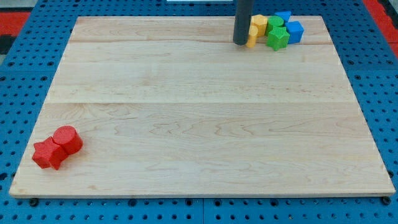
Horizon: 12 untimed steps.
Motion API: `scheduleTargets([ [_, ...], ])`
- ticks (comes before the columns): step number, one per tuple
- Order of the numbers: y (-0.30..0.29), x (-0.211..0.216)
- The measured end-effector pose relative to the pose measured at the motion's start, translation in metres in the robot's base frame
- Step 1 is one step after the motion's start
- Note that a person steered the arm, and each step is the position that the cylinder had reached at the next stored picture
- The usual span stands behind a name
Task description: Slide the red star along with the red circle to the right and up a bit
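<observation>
While touching at counter point(186, 124) bottom-left, red star point(48, 154) and red circle point(67, 139) look matte; my tip point(240, 42), a plain rod holding nothing, sits far off.

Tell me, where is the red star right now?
The red star sits in the board's bottom-left corner in the camera view, touching the red circle just up and right of it. My tip is far away, by the top-edge blocks.

On the near left corner of the light wooden board point(199, 124) lies the red star block point(48, 154), and the red round cylinder block point(68, 139) touches it on its far right side. Well apart, at the far edge right of the middle, my tip point(240, 42) stands just left of a tight cluster: yellow blocks point(256, 28), green blocks point(276, 34), then blue blocks point(291, 26) on the right.
</observation>
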State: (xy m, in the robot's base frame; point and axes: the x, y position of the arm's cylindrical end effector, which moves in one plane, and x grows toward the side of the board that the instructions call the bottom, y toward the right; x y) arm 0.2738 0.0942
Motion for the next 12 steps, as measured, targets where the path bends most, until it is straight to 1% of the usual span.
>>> scheduleTargets([
  [3,0.017,0.0],
  [4,0.017,0.026],
  [6,0.013,0.201],
  [7,-0.042,0.271],
  [8,-0.144,0.312],
  [9,-0.23,0.344],
  [10,-0.272,0.344],
  [11,-0.343,0.344],
  [12,-0.38,0.339],
])
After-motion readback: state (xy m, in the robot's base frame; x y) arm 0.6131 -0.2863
